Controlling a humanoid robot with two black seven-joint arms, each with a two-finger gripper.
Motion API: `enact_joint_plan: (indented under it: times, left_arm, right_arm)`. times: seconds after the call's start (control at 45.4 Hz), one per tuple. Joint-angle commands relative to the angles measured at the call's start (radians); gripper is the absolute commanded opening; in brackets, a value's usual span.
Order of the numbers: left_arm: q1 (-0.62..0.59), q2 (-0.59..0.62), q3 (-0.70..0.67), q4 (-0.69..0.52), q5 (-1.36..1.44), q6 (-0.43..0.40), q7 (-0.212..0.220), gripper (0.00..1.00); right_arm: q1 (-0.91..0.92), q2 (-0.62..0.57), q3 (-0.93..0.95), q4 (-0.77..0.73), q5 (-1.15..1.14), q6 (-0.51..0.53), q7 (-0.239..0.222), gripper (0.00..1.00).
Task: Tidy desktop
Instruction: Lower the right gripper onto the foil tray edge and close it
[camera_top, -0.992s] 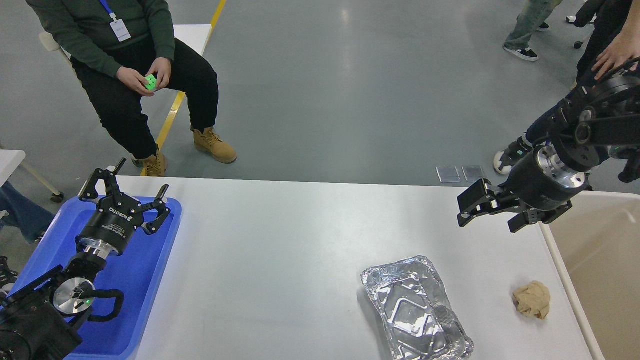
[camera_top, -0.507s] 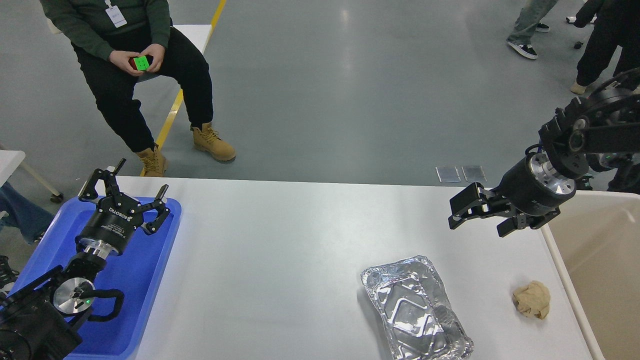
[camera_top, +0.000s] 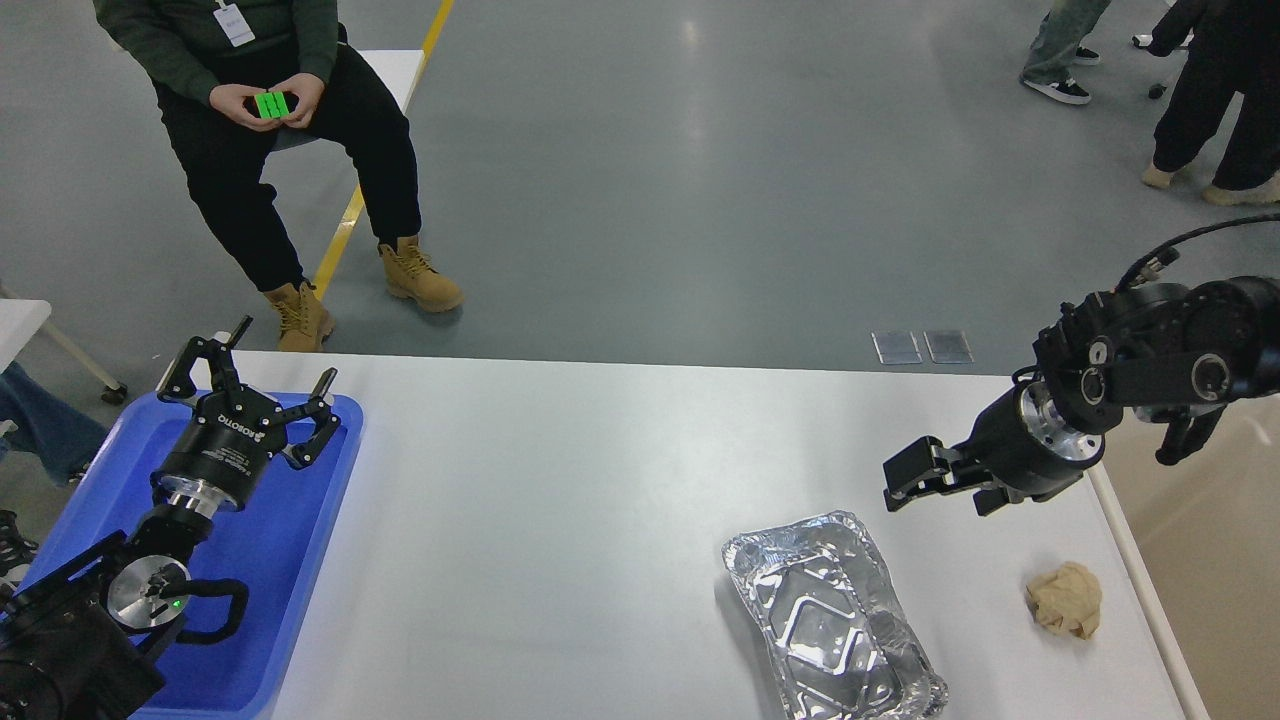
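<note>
The white desktop (camera_top: 560, 520) fills the lower part of the head view. A crumpled silver foil tray (camera_top: 830, 625) lies on it at the front right. A crumpled brown paper ball (camera_top: 1065, 598) lies near the right edge. My right gripper (camera_top: 935, 488) hovers over the desktop just above and behind the foil tray, pointing steeply down, with its fingers apart and empty. My left gripper (camera_top: 262, 385) is open and empty above the blue tray (camera_top: 300, 560) at the left.
A cream-coloured bin (camera_top: 1200, 560) stands against the desktop's right edge. A seated person (camera_top: 290, 130) holding a green cube is behind the table at the left. Other people stand at the far right.
My right gripper has come down and slightly left, toward the foil tray. The left arm has not moved. The seated person shifted his hands and feet.
</note>
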Motion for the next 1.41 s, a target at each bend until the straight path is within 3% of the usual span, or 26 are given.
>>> enact_joint_plan:
  times: [0.0,0.375,0.837,1.146,1.388]
  left_arm:
    - [0.000,0.000,-0.001,0.000,0.000,0.000,0.000,0.99]
    - [0.000,0.000,0.001,0.000,0.000,0.000,0.000,0.99]
    - [0.000,-0.001,-0.001,0.000,0.000,0.000,0.000,0.99]
    - [0.000,-0.001,-0.001,0.000,0.000,0.000,0.000,0.99]
    - [0.000,-0.001,-0.001,0.000,0.000,0.000,0.000,0.99]
  right_arm:
    - [-0.124,0.045,0.072,-0.030,-0.079,-0.049,0.002,1.00]
    - [-0.267,0.054,0.062,-0.084,-0.228,-0.214,0.002,0.99]
    - [-0.367,0.070,0.084,-0.109,-0.213,-0.242,0.002,1.00]
    - [-0.436,0.070,0.090,-0.115,-0.216,-0.351,0.002,0.98]
    - [-0.506,0.127,0.076,-0.184,-0.231,-0.434,0.002,0.78]
